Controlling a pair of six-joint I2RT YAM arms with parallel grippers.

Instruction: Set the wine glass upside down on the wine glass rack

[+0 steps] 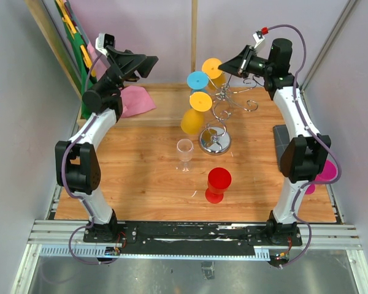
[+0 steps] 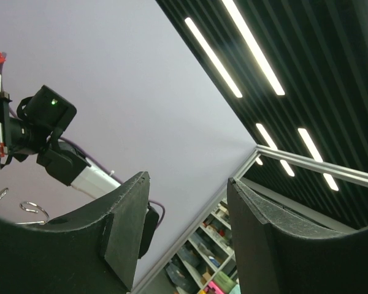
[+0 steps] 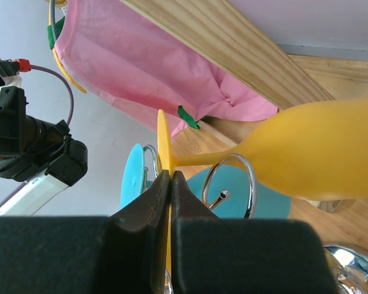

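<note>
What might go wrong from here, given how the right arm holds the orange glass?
The right gripper's jaws pinch only the thin foot of the opaque orange wine glass: it may slip. Released before its stem seats in the shiny chrome wire rack, it could fall or knock the neighbouring blue wine glass.

Robotics lab: I stand bolted to an aluminium rail [image 1: 190, 231] at the near edge of the table [image 1: 141, 177]; pale panels [image 1: 24, 122] wall it in, strip lights [image 2: 251, 46] cross a black slatted ceiling [image 2: 337, 67] overhead, stocked shelves [image 2: 199, 269] beyond.
</note>
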